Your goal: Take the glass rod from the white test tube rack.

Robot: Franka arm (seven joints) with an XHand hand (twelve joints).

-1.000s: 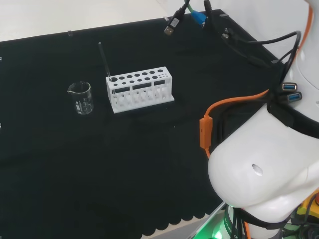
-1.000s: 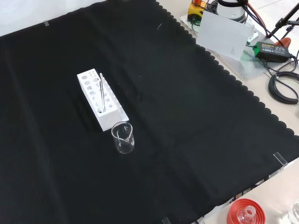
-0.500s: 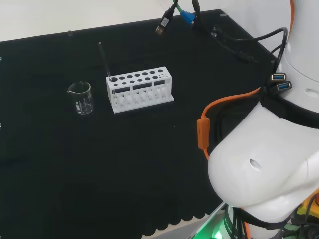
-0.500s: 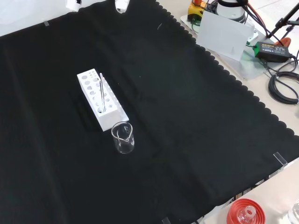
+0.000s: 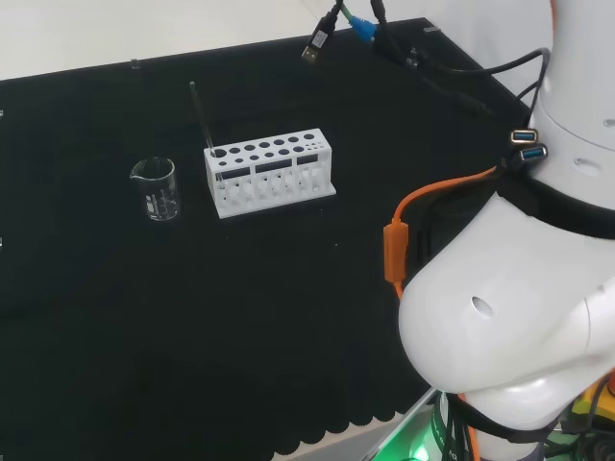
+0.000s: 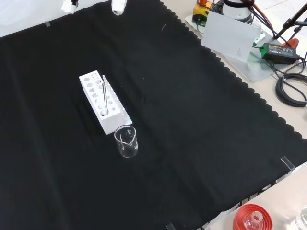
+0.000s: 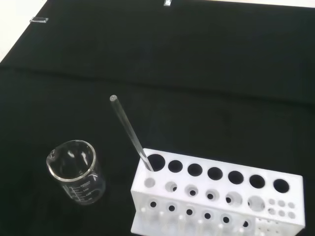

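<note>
Leaning at a slant in the end hole of the white test tube rack (image 5: 270,176), nearest the empty beaker (image 5: 156,188): the glass rod (image 5: 204,123), its upper length standing clear above the rack and free for pinching. Showing two white fingertips of the robot hand (image 6: 116,6) at the front view's top edge, well apart from the rack; the hand is open. Resting on the black worktop (image 6: 192,120), rack and beaker just beside each other.

Clear beaker (image 6: 126,141) on black cloth (image 6: 192,120)
</note>
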